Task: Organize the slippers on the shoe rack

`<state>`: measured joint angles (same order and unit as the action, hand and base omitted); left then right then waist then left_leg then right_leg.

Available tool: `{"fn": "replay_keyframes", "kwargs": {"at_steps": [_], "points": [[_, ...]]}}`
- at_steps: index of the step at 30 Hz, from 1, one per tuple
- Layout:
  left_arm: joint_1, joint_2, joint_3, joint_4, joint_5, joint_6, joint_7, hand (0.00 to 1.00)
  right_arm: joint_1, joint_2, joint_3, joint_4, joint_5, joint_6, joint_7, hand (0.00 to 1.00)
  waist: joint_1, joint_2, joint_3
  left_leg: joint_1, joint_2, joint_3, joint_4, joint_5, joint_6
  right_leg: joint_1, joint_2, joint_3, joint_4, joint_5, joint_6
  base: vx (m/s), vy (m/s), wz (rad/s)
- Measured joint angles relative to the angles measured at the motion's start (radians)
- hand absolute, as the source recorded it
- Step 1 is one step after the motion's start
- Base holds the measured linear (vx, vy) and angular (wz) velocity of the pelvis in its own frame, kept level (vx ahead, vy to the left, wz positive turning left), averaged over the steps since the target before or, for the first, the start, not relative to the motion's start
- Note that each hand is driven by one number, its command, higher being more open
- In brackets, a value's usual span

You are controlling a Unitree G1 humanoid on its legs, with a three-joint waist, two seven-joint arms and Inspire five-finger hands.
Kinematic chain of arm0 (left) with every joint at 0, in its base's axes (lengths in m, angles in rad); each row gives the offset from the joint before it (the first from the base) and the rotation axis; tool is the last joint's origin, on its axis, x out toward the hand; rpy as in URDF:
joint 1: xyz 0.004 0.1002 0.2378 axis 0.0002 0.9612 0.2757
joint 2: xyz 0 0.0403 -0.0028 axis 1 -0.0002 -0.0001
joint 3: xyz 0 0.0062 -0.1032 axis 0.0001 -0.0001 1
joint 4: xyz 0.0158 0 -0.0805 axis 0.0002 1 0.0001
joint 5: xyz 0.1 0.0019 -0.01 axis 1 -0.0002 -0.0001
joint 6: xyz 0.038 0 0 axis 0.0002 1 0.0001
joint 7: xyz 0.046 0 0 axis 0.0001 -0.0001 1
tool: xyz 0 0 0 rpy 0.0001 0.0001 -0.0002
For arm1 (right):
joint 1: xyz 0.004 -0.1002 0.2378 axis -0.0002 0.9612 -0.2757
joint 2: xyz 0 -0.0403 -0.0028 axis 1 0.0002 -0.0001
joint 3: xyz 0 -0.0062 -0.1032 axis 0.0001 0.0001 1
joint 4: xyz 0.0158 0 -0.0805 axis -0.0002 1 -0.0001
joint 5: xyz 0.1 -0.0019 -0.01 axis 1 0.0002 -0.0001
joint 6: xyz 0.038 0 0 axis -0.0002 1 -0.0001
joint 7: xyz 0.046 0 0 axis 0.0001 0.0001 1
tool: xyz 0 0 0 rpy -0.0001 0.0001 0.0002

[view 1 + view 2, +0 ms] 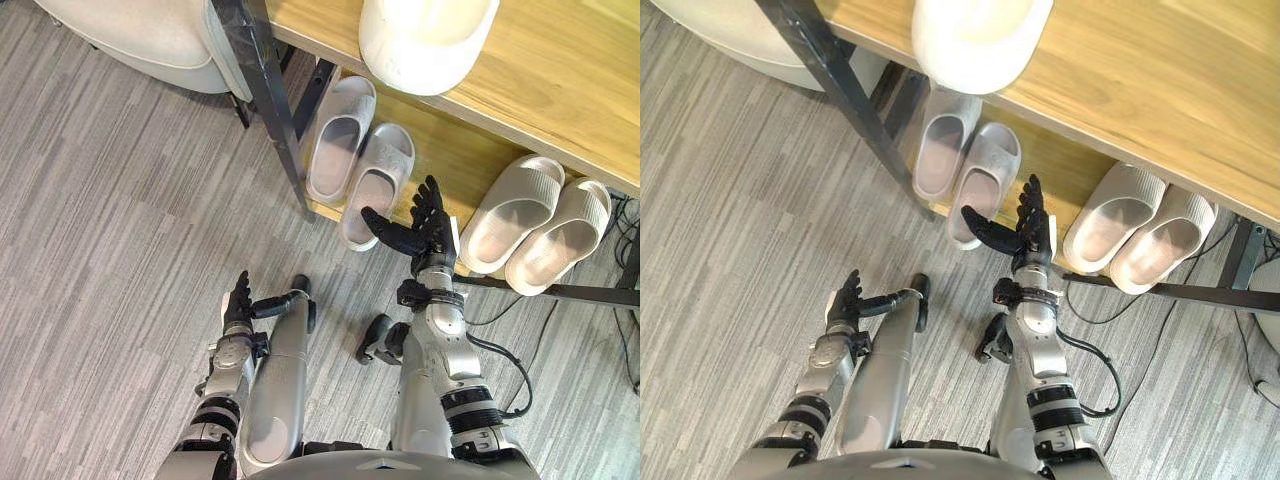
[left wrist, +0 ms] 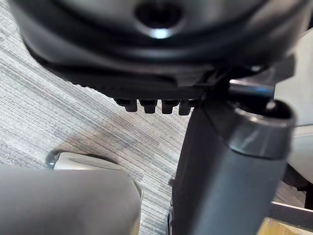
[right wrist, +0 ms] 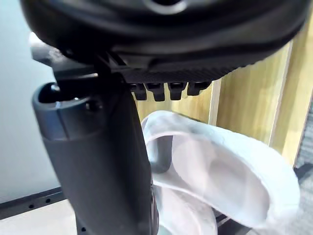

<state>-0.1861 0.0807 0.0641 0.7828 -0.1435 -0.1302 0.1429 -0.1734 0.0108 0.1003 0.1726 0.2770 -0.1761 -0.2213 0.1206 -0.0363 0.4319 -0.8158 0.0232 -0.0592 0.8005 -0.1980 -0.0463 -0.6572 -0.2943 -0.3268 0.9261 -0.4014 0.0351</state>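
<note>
A pale grey pair of slippers lies on the rack's lower wooden shelf (image 1: 440, 150): one slipper (image 1: 340, 140) by the black leg, the other slipper (image 1: 380, 180) beside it with its heel over the shelf's front edge. My right hand (image 1: 430, 232) is open just to the right of that heel, thumb pointing at it; in the right wrist view the slipper (image 3: 220, 171) shows past the fingers, not held. A beige pair (image 1: 535, 222) rests further right. One white slipper (image 1: 425, 40) sits on the top shelf (image 1: 560, 80). My left hand (image 1: 238, 302) hangs open over the floor.
The rack's black leg (image 1: 275, 100) stands left of the grey pair, and a black crossbar (image 1: 560, 292) runs under the beige pair. A light grey cushioned seat (image 1: 140, 35) fills the far left. Grey striped carpet (image 1: 100, 250) covers the floor.
</note>
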Motion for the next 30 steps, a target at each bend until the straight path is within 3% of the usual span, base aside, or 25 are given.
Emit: {"fn": "replay_keyframes", "kwargs": {"at_steps": [7,16,30], "points": [[0.002,-0.022,0.001,-0.012,0.028,-0.001,-0.012,1.0,-0.014,0.016,0.029,0.023,0.123,-0.018,0.034,1.0,0.0,-0.003,0.002,0.018,0.0,0.0,-0.011,0.0,-0.001,0.017,0.0,-0.005,-0.009,0.0,0.0,0.0,0.0,0.0],[0.004,-0.021,0.001,-0.014,0.032,-0.002,-0.012,1.0,-0.049,0.0,0.038,0.056,0.161,-0.03,0.033,1.0,0.0,-0.004,0.002,0.02,0.0,-0.006,-0.012,0.001,-0.002,0.024,0.0,-0.015,-0.01,0.0,0.0,-0.01,0.001,0.0],[0.004,-0.036,0.026,-0.015,0.034,-0.013,-0.013,1.0,-0.202,-0.044,-0.005,0.088,0.191,-0.031,-0.033,1.0,0.011,-0.003,0.002,0.017,-0.003,-0.015,-0.013,0.002,-0.002,0.028,-0.002,-0.027,-0.012,-0.001,-0.001,0.0,0.0,0.0]]}}
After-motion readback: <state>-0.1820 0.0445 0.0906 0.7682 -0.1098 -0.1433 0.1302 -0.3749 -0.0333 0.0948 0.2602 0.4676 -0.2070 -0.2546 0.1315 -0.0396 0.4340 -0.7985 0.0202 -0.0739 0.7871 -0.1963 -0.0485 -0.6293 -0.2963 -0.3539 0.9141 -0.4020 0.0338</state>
